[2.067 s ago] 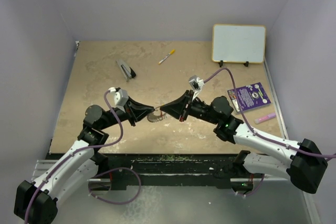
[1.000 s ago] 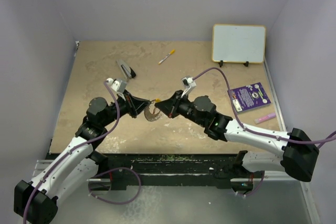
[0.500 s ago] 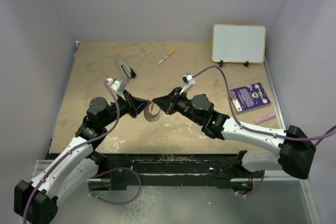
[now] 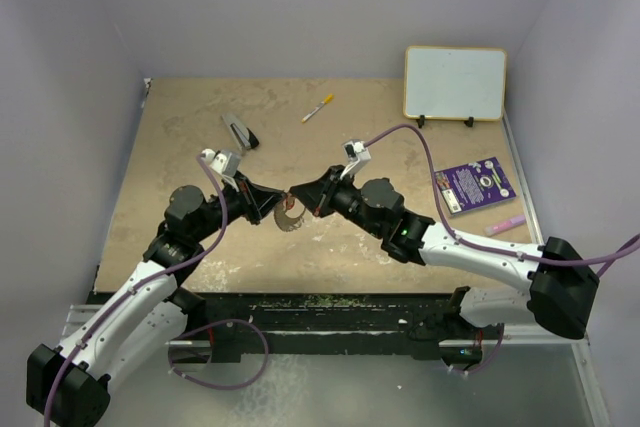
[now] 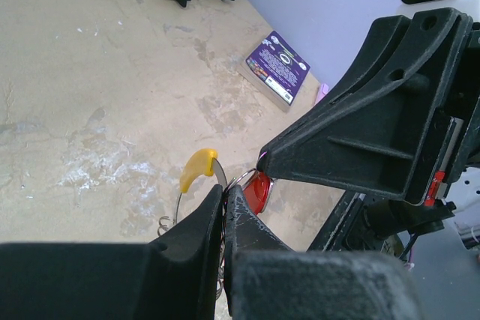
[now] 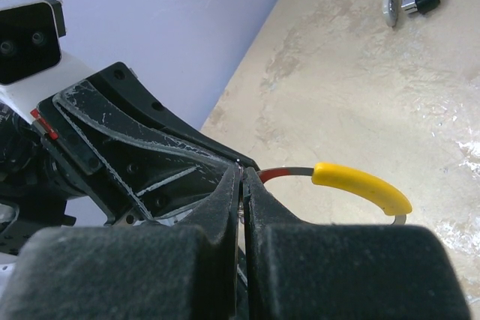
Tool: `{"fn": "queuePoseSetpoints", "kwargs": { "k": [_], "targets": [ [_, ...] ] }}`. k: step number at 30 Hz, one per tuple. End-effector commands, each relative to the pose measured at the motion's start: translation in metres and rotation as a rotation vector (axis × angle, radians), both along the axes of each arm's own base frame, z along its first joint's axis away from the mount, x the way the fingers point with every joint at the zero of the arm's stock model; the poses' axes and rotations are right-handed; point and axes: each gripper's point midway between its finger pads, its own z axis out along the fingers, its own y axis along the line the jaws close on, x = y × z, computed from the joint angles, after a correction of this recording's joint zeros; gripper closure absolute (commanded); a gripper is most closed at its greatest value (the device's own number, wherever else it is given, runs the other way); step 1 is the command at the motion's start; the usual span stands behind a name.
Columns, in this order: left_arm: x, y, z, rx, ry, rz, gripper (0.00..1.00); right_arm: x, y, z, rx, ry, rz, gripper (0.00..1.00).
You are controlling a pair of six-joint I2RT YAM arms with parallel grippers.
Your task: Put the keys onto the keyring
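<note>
Table (image 4: 180, 147): is lying under both arms, which are meeting above its middle.
Left claw (image 5: 224, 189): is pinching together on the wire of the ring (image 4: 291, 220), holding it up.
Right claw (image 6: 241, 174): is squeezing shut on the keys (image 5: 257, 189), tip to tip with the left one.
Ring: is hanging between the two claws, its yellow arc (image 5: 199, 170) sticking up.
Keys: are showing mostly as a red tag just beside the ring wire.
Progress: both things are being held and brought together. The threading is looking unfinished, and I cannot tell whether the keys are hooking on.
</note>
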Motion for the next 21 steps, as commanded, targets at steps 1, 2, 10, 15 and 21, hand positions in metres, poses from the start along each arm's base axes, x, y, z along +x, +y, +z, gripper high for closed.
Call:
{"fn": "queuePoseSetpoints", "kwargs": {
  "k": [1, 2, 10, 15, 21],
  "targets": [
    [-0.002, -0.002, 0.035, -0.066, -0.084, -0.01, 0.96, 0.006, 0.002, 0.036, 0.071, -0.043, -0.029, 1.0],
    [-0.002, -0.002, 0.036, -0.069, -0.087, -0.011, 0.96, 0.006, 0.002, 0.035, 0.066, -0.039, -0.03, 1.0],
    [-0.003, -0.002, 0.044, -0.088, -0.102, -0.013, 0.96, 0.006, 0.0, 0.029, 0.056, -0.023, -0.04, 1.0],
    [-0.003, -0.003, 0.048, -0.106, -0.108, -0.016, 0.96, 0.005, -0.002, 0.025, 0.051, -0.013, -0.042, 1.0],
    [-0.003, -0.003, 0.05, -0.114, -0.107, -0.014, 0.96, 0.005, -0.005, 0.023, 0.057, -0.003, -0.051, 1.0]
  ]
}}
